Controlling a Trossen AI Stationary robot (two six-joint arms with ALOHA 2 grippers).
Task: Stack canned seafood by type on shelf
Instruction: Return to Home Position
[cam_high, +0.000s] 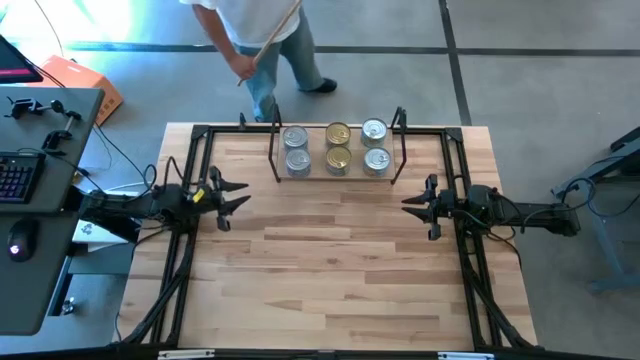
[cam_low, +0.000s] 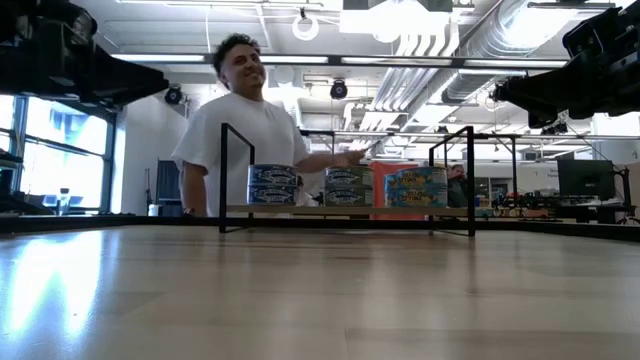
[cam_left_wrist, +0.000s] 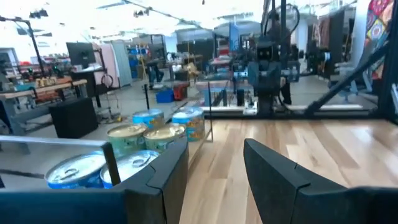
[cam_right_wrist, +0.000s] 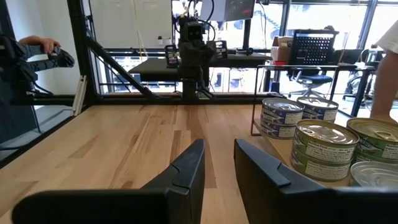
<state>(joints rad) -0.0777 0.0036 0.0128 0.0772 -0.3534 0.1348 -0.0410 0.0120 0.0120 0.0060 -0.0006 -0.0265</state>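
"Wood desk (cam_high: 330, 260), wood shelf (cam_high: 317, 150). Where are the tins (cam_high: 339, 158)?"

"All on the shelf, at the desk's far edge. From above they sit three across and two deep: silver lids at both ends, gold lids in the middle. The low view shows them stacked two high."

"Anything readable on them?"

"Only colours. The labels are blue on the left stack (cam_low: 273, 185), green on the middle stack (cam_low: 348, 186), and blue with yellow on the right stack (cam_low: 415, 187). The print is too small to read."

"And the pincers?"

"The left pincer (cam_high: 245, 196) hangs over the desk's left side, fingers spread, gripping nothing. The right pincer (cam_high: 408, 206) faces it from the right side, likewise released. Both are well apart from the shelf."

"What crowds the tins?"

"Black wire end frames (cam_high: 273, 155) flank them. In the left wrist view a frame bar (cam_left_wrist: 111, 163) crosses in front of the nearest tins. Behind the shelf stands a person (cam_high: 255, 35) in a white T-shirt, holding a long stick (cam_high: 275, 35). In the low view the left stack covers part of the person's torso."

"Off the desk?"

"A grey side desk (cam_high: 45, 215) on the left carries a keyboard (cam_high: 15, 180) and a mouse (cam_high: 22, 242). An orange box (cam_high: 90, 85) sits beyond it."
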